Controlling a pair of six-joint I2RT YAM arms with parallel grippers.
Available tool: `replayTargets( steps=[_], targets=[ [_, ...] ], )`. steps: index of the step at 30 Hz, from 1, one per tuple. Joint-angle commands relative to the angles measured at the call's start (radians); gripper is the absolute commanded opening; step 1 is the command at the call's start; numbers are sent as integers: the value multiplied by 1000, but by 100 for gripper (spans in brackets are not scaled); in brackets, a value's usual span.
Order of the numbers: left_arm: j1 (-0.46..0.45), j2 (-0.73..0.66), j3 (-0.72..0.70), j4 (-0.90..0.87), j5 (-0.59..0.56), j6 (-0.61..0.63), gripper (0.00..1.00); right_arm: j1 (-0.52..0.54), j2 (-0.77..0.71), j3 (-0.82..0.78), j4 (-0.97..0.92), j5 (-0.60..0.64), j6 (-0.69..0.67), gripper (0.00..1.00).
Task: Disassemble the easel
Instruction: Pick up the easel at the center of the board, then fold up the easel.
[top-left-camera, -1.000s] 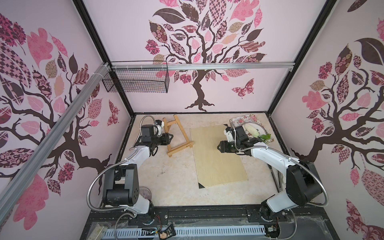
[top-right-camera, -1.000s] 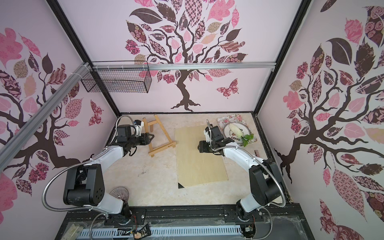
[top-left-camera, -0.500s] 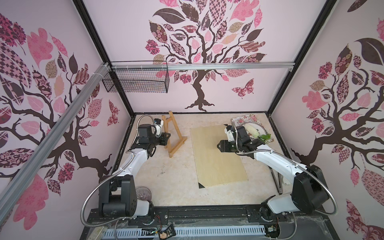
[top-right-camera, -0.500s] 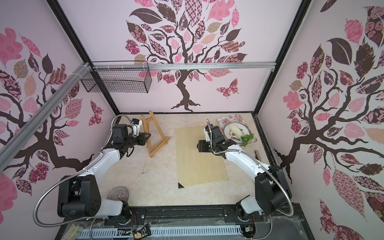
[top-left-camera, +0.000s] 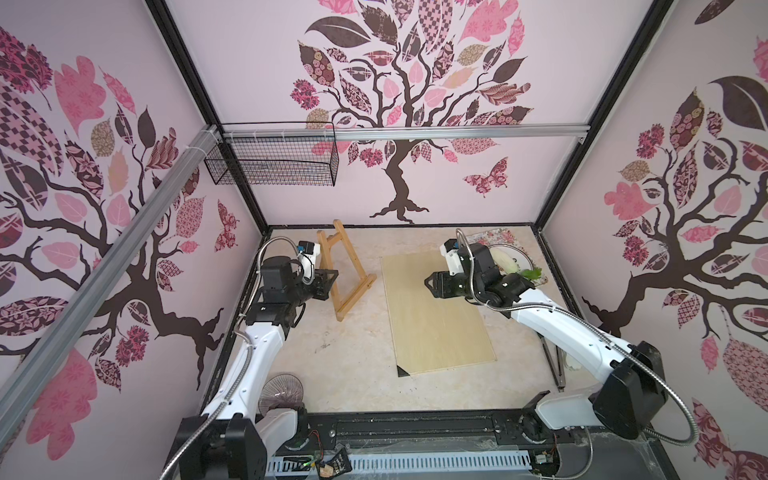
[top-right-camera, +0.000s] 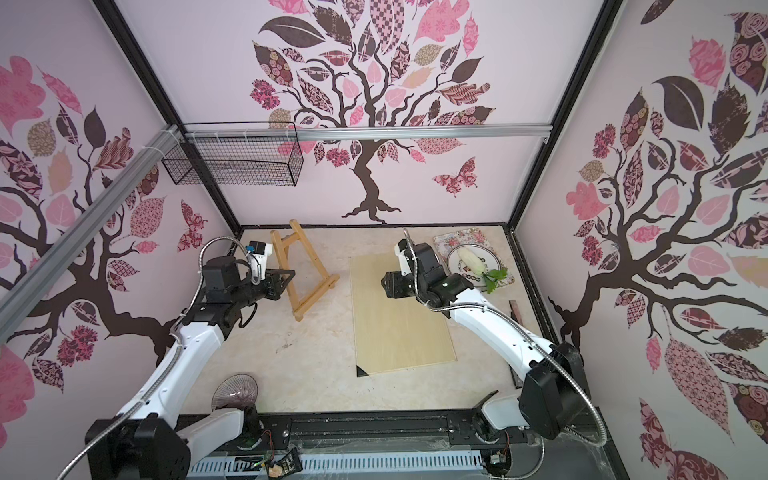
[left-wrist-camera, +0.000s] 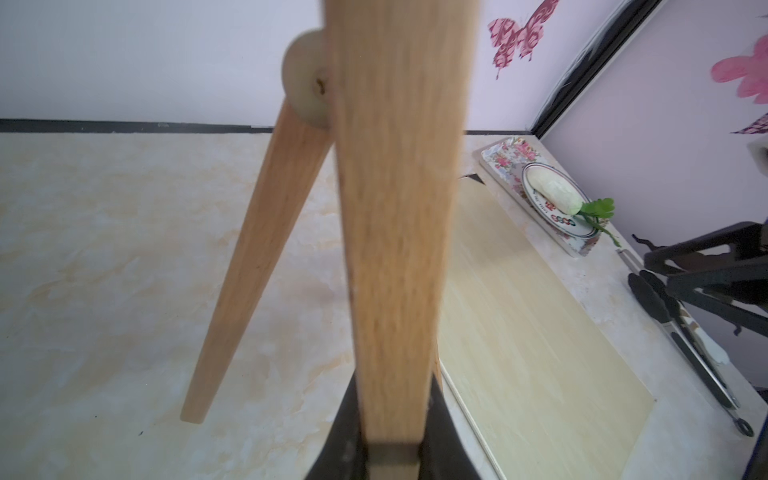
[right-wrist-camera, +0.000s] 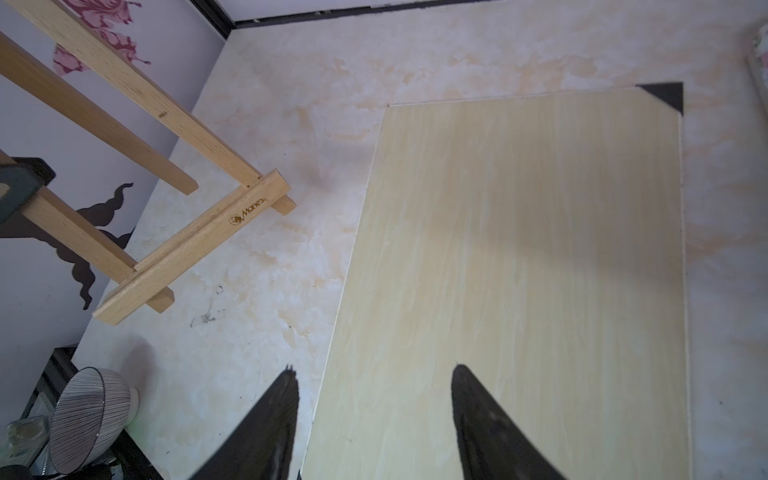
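Observation:
The easel (top-left-camera: 347, 270) is a light wooden A-frame at the back left in both top views, tilted, with its ledge bar (right-wrist-camera: 195, 237) and dark logo down by the table. My left gripper (top-left-camera: 330, 283) is shut on one of its slats (left-wrist-camera: 395, 208). The black fingers (left-wrist-camera: 345, 428) press both sides of that slat. The rear leg (left-wrist-camera: 257, 270) and a round wooden knob (left-wrist-camera: 303, 79) show behind it. My right gripper (top-left-camera: 430, 284) hangs open with nothing between its fingers. It is above the pale board (right-wrist-camera: 519, 270) and well apart from the easel (top-right-camera: 303, 270).
The large pale board (top-left-camera: 436, 316) with black corners lies flat mid-table. A floral tray (top-left-camera: 494, 239) at the back right carries a plate with a white vegetable. Tongs (top-left-camera: 552, 361) lie along the right edge. A striped bowl (top-left-camera: 280, 392) sits front left. A wire basket (top-left-camera: 270, 160) hangs above.
My left gripper has closed on the easel's slat. The easel has swung round and tipped up toward the left wall. The right arm has risen.

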Motion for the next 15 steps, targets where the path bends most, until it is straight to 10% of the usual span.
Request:
replayTargets(
  steps=[1,15],
  targets=[
    [-15,-93,-20,22,64,-39,0,61,-29,76,24,52,-59,62],
    [-244,-286,-80,118,-32,-340,0,249,113,275,116,134,-161,64]
  ],
)
